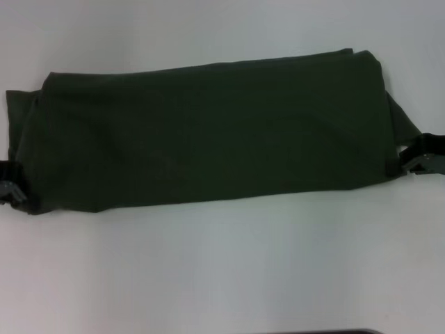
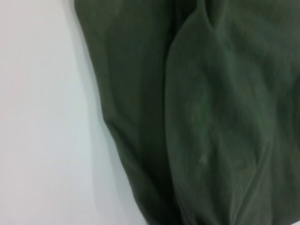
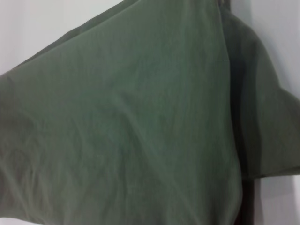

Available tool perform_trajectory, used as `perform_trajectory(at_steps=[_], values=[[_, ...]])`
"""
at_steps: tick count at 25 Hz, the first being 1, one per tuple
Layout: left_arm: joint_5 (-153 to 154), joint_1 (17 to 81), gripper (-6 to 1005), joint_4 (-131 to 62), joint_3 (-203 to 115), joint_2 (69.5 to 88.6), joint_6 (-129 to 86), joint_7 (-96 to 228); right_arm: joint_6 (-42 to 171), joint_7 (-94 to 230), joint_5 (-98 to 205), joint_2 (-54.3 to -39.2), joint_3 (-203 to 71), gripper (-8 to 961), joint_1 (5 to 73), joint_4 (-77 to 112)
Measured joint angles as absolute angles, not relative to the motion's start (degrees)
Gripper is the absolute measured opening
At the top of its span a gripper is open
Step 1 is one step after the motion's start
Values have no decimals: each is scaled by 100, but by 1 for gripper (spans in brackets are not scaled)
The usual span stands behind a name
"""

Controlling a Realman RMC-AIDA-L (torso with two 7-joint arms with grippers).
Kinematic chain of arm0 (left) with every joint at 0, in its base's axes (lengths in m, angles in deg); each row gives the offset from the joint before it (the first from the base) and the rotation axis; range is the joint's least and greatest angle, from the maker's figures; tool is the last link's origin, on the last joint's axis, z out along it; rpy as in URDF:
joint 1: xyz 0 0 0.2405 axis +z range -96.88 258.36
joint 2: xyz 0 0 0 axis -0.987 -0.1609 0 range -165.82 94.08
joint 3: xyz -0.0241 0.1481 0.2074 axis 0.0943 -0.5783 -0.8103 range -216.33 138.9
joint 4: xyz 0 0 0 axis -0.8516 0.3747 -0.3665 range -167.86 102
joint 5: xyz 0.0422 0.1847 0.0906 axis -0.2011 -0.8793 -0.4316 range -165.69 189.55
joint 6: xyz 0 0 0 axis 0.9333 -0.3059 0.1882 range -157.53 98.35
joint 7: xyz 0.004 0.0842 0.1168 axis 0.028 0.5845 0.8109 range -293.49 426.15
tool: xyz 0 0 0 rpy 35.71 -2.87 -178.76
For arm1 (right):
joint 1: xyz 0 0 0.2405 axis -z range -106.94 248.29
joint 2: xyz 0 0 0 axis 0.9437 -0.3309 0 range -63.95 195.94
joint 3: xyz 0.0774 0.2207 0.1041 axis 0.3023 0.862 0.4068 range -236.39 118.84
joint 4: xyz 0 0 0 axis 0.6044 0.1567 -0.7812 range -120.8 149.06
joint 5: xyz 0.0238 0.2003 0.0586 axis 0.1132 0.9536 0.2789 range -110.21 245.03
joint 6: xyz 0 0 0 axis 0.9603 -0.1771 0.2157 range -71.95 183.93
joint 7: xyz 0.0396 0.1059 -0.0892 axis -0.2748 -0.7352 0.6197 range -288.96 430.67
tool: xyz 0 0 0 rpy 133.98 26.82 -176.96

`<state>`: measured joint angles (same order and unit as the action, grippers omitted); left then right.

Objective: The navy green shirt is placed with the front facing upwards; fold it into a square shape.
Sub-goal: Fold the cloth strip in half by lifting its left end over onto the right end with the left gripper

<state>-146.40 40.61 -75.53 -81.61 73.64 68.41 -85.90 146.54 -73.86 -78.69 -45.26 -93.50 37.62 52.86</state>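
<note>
A plain white tabletop (image 1: 222, 271) is visible in every view, bare and evenly lit, with no walls, furniture or household clutter showing around it. That is suggesting a lab or test bench rather than a home, though so little of the room is showing that this is probably as far as one can go. Black robot hardware is poking in at both side edges of the head view, fitting a staged workspace

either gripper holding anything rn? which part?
Cannot be told for certain. Left gripper sits at the navy green shirt's left end, right gripper at its right end, both against the cloth's near corners; no view shows an actual pinch.
</note>
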Motion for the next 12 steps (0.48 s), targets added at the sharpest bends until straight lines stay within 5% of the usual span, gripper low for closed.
perform_trajectory(at_steps=[12], values=[[-14866, 4213, 141, -7582, -8172, 7364, 7024, -8565, 14974, -7406, -8399, -4610, -9357, 14, 3771, 5298]])
